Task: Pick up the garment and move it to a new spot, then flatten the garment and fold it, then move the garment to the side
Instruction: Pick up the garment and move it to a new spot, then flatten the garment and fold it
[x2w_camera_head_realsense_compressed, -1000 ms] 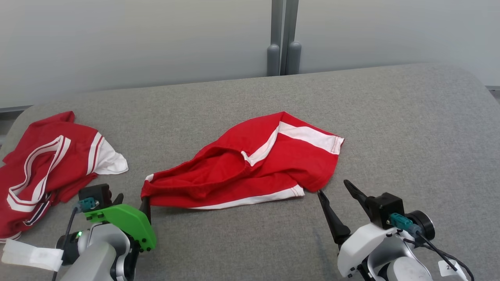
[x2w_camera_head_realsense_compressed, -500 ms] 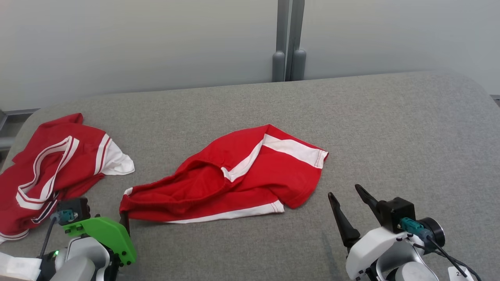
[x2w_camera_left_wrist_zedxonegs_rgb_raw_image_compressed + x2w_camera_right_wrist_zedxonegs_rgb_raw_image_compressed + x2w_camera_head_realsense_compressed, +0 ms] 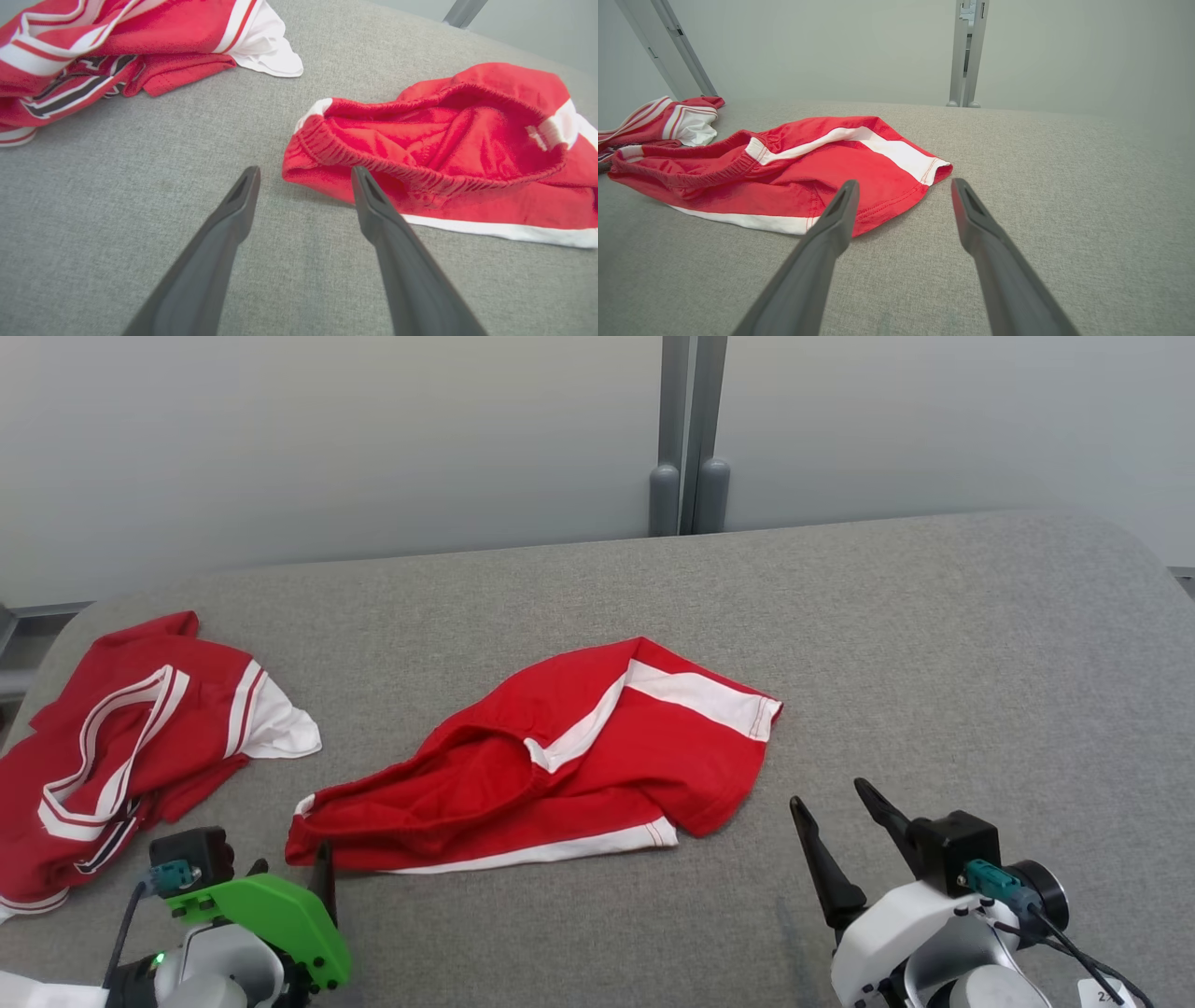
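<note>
While both grippers stand spread wide and empty at the near side of the grey table point(image 3: 934, 644), the entry reads as follows. Garment point(image 3: 551, 765): one pair of red shorts with white trim, crumpled and unflattened, lying about the middle of the table. Its waistband point(image 3: 327, 149) gapes toward the left gripper point(image 3: 304, 171), one finger of which overlaps the band's corner; contact cannot be confirmed. Its leg hem point(image 3: 896, 198) lies just ahead of the right gripper point(image 3: 904, 182). A second red-and-white jersey point(image 3: 121, 747) is heaped at the table's left end, apart from the shorts. Hazards, as judged: closing on a single layer of the open waistband would leave the shorts twisted when lifted. A finger sliding under the cloth could bunch it further. A leftward drift might snag the jersey.
</note>
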### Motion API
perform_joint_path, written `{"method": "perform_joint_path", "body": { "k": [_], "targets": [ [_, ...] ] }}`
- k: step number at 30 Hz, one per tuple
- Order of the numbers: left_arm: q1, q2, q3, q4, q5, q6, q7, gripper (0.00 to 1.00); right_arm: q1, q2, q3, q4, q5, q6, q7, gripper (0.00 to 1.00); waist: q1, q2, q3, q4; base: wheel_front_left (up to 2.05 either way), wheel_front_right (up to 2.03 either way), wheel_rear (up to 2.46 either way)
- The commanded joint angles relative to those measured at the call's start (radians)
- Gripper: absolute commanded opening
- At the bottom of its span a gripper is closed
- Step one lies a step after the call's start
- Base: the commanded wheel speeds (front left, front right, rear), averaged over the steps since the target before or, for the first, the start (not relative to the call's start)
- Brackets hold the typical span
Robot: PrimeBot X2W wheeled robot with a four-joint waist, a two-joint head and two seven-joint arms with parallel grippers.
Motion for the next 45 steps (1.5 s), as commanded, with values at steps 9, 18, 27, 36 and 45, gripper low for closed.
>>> {"method": "perform_joint_path", "body": {
  "k": [9, 18, 27, 36, 45],
  "targets": [
    [-0.044, 0.018, -0.064, -0.259, 0.071, 0.049, 0.073, 1.0, 0.027, -0.001, -0.014, -0.013, -0.005, -0.001, 0.0, 1.0, 0.0, 0.0, 0.006, -0.024, 0.0, 0.0, 0.0],
    [-0.142, -0.055, -0.135, -0.248, 0.053, 0.041, 0.205, 1.0, 0.008, -0.001, -0.002, -0.018, -0.01, -0.001, 0.005, 1.0, 0.0, 0.0, 0.033, -0.112, 0.0, 0.0, 0.0],
    [-0.197, -0.106, -0.139, -0.125, 0.048, 0.051, 0.213, 1.0, -0.001, -0.001, 0.006, -0.022, -0.016, -0.001, 0.008, 1.0, 0.0, 0.0, 0.063, -0.182, 0.0, 0.0, 0.0],
    [-0.235, -0.121, -0.132, -0.022, 0.046, 0.037, 0.193, 1.0, -0.01, -0.001, 0.007, -0.021, -0.02, -0.001, 0.004, 1.0, 0.0, 0.0, 0.08, -0.203, 0.0, 0.0, 0.0],
    [-0.26, -0.142, -0.131, 0.054, 0.037, 0.006, 0.173, 0.0, -0.024, -0.001, 0.012, -0.018, -0.015, -0.001, -0.001, 1.0, 0.0, 0.0, 0.094, -0.185, 0.0, 0.0, 0.0]
  ]
}}
